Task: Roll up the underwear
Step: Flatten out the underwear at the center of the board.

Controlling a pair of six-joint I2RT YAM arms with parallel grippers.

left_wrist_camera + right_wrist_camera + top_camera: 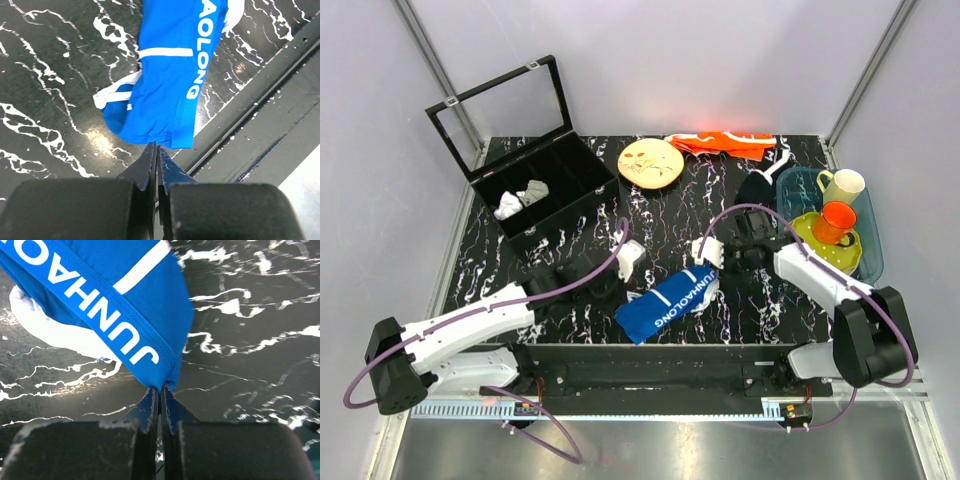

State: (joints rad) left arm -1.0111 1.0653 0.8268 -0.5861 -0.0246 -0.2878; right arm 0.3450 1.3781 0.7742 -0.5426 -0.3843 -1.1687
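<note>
The royal-blue underwear with white lettering lies stretched slantwise on the black marbled table, near its front edge. My right gripper is shut on the waistband corner at the upper right end, and the cloth bunches at the tips of the right gripper. My left gripper is at the lower left end. In the left wrist view the left gripper is shut, its tips meeting the hem of the underwear. I cannot tell whether cloth is caught there.
A black divided box with its lid up holds small white cloth pieces at the back left. A round wooden plate and an orange cloth lie at the back. A blue bin with cups stands right.
</note>
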